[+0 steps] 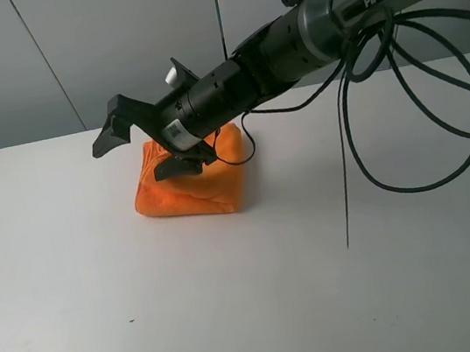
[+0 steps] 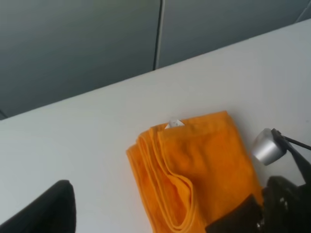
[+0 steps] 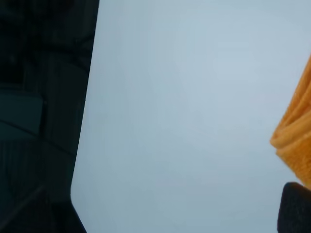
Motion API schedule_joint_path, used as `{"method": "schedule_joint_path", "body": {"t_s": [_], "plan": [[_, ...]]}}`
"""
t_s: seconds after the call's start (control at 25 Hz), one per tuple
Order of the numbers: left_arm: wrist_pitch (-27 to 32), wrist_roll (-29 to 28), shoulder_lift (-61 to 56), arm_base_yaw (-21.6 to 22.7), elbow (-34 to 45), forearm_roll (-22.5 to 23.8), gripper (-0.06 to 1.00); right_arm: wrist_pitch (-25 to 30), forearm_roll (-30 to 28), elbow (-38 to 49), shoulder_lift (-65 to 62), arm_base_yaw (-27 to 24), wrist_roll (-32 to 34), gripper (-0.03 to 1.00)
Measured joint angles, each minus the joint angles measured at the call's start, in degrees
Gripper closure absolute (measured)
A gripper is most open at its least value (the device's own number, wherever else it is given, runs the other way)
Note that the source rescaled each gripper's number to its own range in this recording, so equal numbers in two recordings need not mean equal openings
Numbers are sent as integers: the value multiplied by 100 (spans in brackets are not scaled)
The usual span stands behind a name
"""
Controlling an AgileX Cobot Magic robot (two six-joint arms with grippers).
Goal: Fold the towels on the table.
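Orange towel [image 1: 191,187]: folded into a thick pad, lying left of centre on the far part of the white desk [image 1: 322,287].
Right tool [image 1: 144,150]: jaws spread wide, one finger above the towel, gripping nothing.
Left tool: jaws spread wide.

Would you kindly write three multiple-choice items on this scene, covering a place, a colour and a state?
1. Where does the towel lie?
A. on the white table
B. on the floor
C. draped over a chair

2. What colour is the towel?
A. blue
B. orange
C. green

3. How is the right pincer set?
A. open above the towel
C. shut on a cup
B. out of the high view

Key: 1 A, it rests on the tabletop; 2 B, bright orange in all views; 3 A, its two fingers stand apart over the folded cloth.
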Motion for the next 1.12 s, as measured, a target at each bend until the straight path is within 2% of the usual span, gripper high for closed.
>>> {"method": "schedule_joint_path", "body": {"t_s": [0.16, 0.28, 0.44, 0.6, 0.8, 0.92, 1.12], "plan": [[273, -218, -383, 0, -10, 509, -5, 52, -446, 0, -320, -324, 129, -3], [627, -357, -668, 97, -10, 734, -5, 60, -1177, 0, -616, -757, 456, -3], [891, -394, -1280, 559, 334, 802, -5, 328, -2655, 0, -1217, -1480, 1233, -3], [782, -463, -2291, 991, 1437, 842, -5, 596, -4311, 187, -2102, -2040, 2062, -3], [794, -509, -3706, 1146, 2587, 921, -5, 677, -6318, 1030, -3724, -2202, 2997, -3], [927, -523, -4567, 1146, 2987, 989, -5, 720, -6886, 1745, -4904, -2207, 3356, -3], [1109, -593, -5951, 1146, 3484, 1002, -5, 809, -7083, 2954, -6947, -2207, 3523, -3]]}}
